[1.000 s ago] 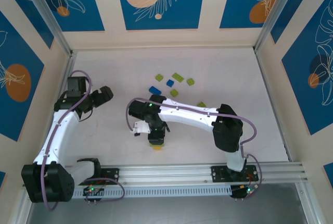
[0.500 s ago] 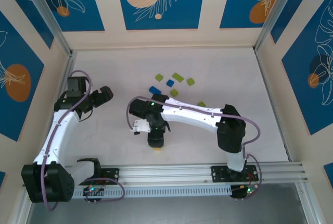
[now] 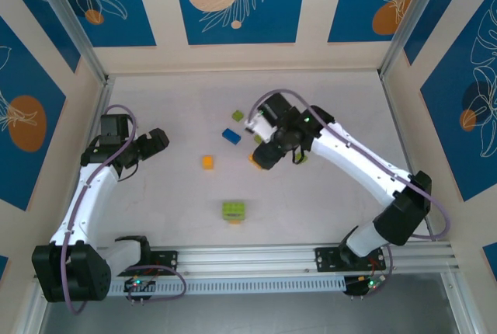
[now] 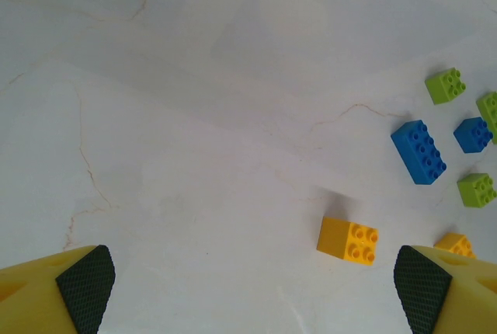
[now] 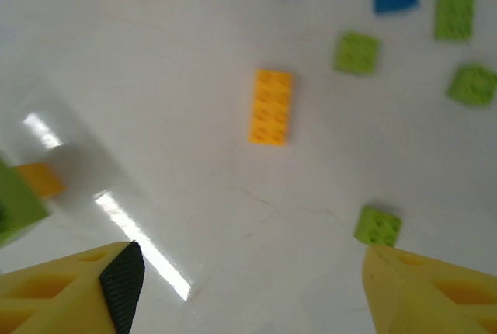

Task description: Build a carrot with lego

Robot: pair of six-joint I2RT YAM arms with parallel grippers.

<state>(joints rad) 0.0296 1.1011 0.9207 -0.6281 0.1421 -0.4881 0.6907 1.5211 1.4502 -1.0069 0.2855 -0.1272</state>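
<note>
nearest the arm bases a small stack (image 3: pixel 234 211), a green brick on orange, stands on the worktop (image 3: pixel 155 194). farther out lies a square orange brick (image 3: pixel 208 162). well off to its left is the left end effector (image 3: pixel 158 141), jaws wide and empty. the right end effector (image 3: pixel 265 155) hangs wide and empty over the long orange brick (image 5: pixel 271 106), the green brick to its right probably the next pick. centre on it, span two opposite sides, come straight down, then close. beyond lie a long blue brick (image 3: pixel 231 135) and green bricks (image 5: pixel 356 52).
</note>
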